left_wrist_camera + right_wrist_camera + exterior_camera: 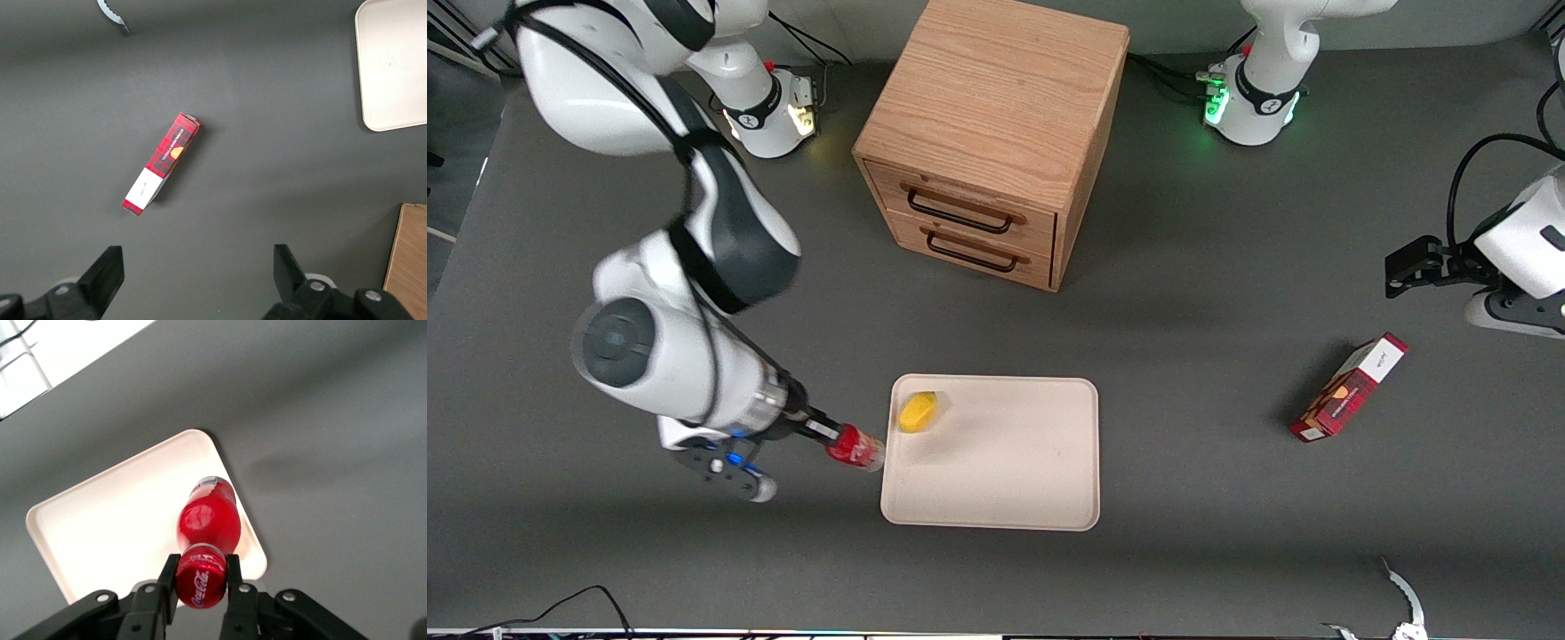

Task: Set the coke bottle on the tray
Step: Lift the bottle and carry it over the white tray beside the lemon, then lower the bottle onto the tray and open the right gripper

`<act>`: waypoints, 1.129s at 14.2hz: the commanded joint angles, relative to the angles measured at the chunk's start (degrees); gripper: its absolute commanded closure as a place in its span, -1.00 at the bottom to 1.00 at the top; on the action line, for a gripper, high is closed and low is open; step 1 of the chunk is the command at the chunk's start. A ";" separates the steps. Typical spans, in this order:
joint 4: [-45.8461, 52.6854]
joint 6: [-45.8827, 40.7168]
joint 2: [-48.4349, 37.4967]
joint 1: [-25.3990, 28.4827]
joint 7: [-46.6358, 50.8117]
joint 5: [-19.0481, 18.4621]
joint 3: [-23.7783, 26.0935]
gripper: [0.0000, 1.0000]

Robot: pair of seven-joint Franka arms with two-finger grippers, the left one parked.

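The gripper (201,579) is clamping the coke bottle (207,520) by its cap, hanging over the tray (1005,471) rim; released here, it risks tipping off.

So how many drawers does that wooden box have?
2. The top drawer sits right above the bottom drawer on the front of the wooden cabinet, both closed. The gripper holds the coke bottle at the tray's edge.

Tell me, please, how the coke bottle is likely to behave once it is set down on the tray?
Held by its cap in the gripper, the coke bottle looks narrow and tall, so probably tippy. Its base would likely keep it upright on the flat tray.
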 commanded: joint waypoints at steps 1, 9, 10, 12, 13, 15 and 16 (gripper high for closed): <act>4.16 2.66 5.24 1.59 6.31 -3.20 0.56 1.00; 2.84 6.36 8.50 2.29 9.84 -8.22 2.23 -1.00; 2.84 6.01 8.50 2.12 9.84 -8.22 2.41 -1.00; 2.93 3.92 7.37 1.68 9.75 -8.30 3.20 -1.00; 3.02 1.29 5.62 1.59 9.06 -8.30 3.29 -1.00; 2.84 -5.73 -1.74 -0.07 3.20 -8.04 4.24 -1.00; 2.67 -10.03 -5.61 -1.39 0.03 -7.95 5.56 -1.00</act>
